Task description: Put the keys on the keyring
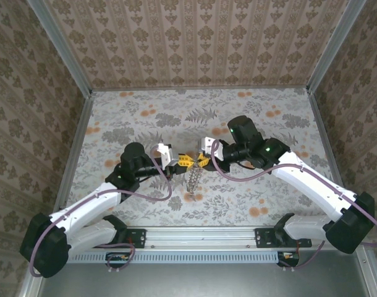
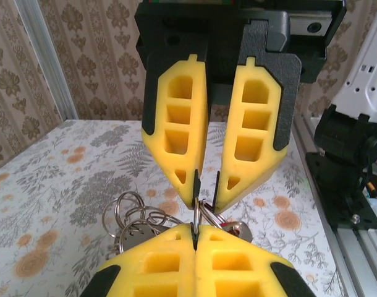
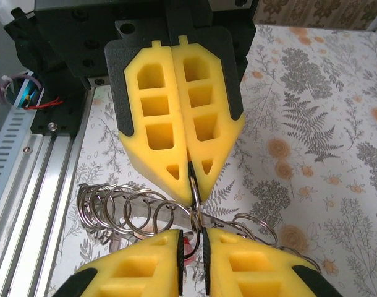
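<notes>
The keyring (image 1: 193, 179) is a string of linked silvery split rings that dangles between the two grippers above the middle of the table. My left gripper (image 1: 179, 162) is shut on one ring; its yellow fingers pinch it edge-on (image 2: 195, 228). My right gripper (image 1: 201, 161) faces it tip to tip, its pads a little apart with a ring standing in the gap (image 3: 191, 238). More rings of the keyring (image 3: 123, 207) fan out to one side. The keys show as a small red head (image 2: 228, 224) with a silvery part, hanging just under the fingertips and partly hidden.
The floral table cover (image 1: 145, 117) lies under everything. An aluminium rail (image 1: 201, 235) with the arm bases runs along the near edge. Patterned walls close off the left, right and back sides. Purple cables loop along both arms.
</notes>
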### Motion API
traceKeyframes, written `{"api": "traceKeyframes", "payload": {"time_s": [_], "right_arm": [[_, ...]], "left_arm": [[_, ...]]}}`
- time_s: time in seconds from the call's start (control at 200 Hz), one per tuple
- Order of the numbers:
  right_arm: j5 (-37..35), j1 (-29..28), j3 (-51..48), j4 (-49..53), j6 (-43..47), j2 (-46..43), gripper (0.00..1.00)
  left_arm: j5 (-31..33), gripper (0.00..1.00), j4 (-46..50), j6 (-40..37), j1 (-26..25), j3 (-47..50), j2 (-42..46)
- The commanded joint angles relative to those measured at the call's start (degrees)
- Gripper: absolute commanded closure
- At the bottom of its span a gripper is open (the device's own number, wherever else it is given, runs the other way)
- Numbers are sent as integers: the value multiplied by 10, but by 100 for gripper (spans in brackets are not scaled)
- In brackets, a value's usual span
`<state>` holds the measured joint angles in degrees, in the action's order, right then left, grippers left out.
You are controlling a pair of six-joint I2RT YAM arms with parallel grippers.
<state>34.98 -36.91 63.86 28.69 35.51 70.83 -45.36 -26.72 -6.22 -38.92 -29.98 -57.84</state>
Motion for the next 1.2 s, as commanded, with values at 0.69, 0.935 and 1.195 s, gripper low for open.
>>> {"api": "traceKeyframes", "payload": {"time_s": [0.69,0.935,1.195], "right_arm": [[54,3,-24,-60,-46,18,89],[50,23,-36,-51,-52,-2,77],[64,41,-41,-42,-52,-23,76]], "left_arm": [[-2,100,-189,68,-17,19,-38],[-1,100,-181,61,-16,23,-30],[1,100,-173,56,-17,23,-24]]}}
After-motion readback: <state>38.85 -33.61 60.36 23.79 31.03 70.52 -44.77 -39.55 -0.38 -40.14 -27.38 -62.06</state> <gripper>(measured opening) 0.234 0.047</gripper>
